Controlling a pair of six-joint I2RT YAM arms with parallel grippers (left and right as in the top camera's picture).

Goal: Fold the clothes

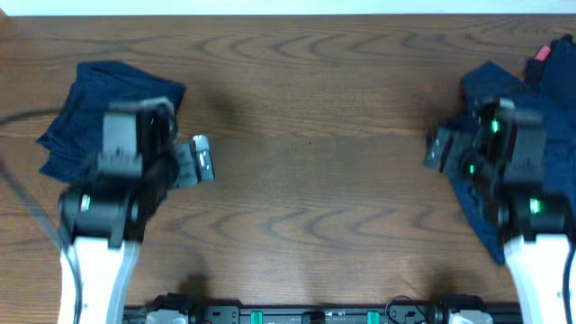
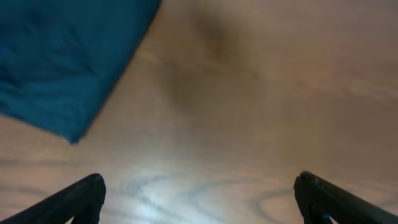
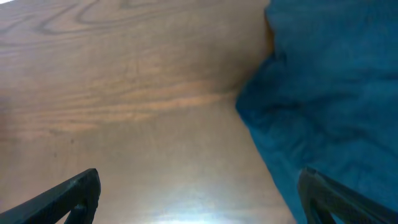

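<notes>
A folded navy garment [image 1: 94, 108] lies at the table's far left, partly under my left arm; its corner [image 2: 62, 68] shows at the upper left of the left wrist view. My left gripper [image 1: 202, 160] hangs just right of it, open, with bare wood between its fingertips [image 2: 87, 193]. A rumpled pile of navy clothes [image 1: 540, 126] covers the right edge of the table. My right gripper [image 1: 436, 148] is open at the pile's left edge. In the right wrist view the pile [image 3: 329, 93] fills the right side, and the right fingertip [image 3: 323, 193] is over cloth.
A small red-pink object [image 1: 543, 52] peeks out at the far right above the pile. The wooden table [image 1: 306, 135] stretches between the two arms, its far edge along the top of the overhead view.
</notes>
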